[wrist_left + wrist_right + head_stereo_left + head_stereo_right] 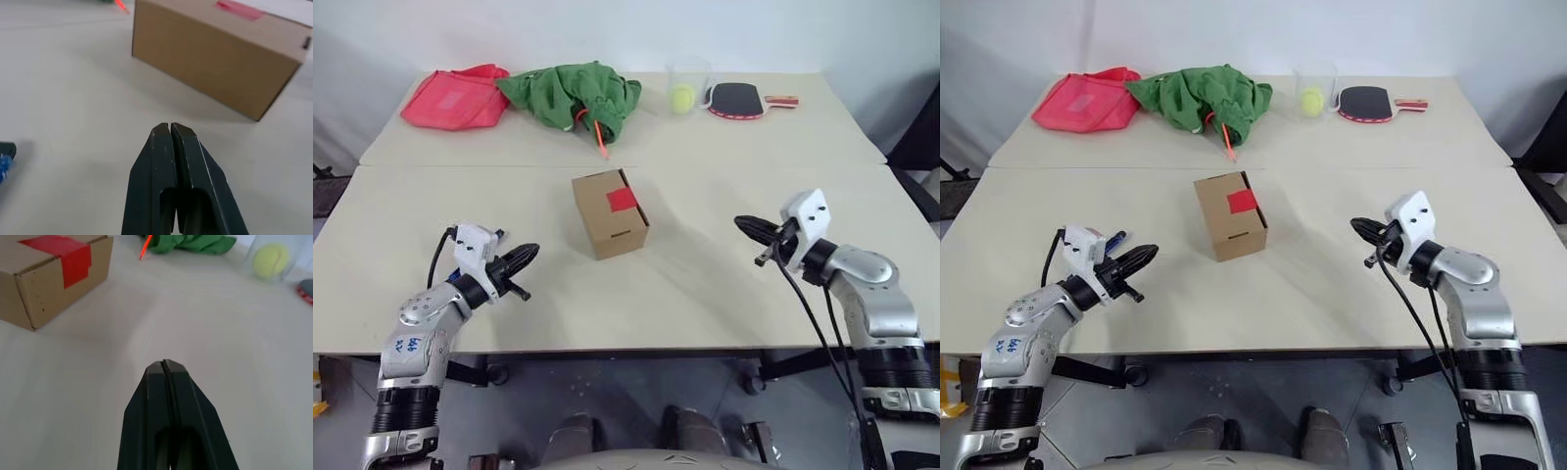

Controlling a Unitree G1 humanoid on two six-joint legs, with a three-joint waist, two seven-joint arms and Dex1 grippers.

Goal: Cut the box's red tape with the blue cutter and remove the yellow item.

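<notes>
The box [610,212], a small brown carton, stands closed in the middle of the near table. The red tape [622,200] runs across its top and over one edge [68,257]. My left gripper [527,257] hovers left of the box, pointing at it; its jaws are shut and hold nothing [169,128]. To the right of the box is my right gripper [744,225], likewise shut and empty [165,363]. A bit of the blue cutter [1114,238] shows on the table beside my left wrist, mostly hidden. The yellow item is hidden.
On the far table lie a pink-red bag [455,98], a green cloth [573,93] with an orange-red stick [599,137], a clear cup holding a yellow-green ball [682,96] and a paddle [739,100]. A seam separates the two tables.
</notes>
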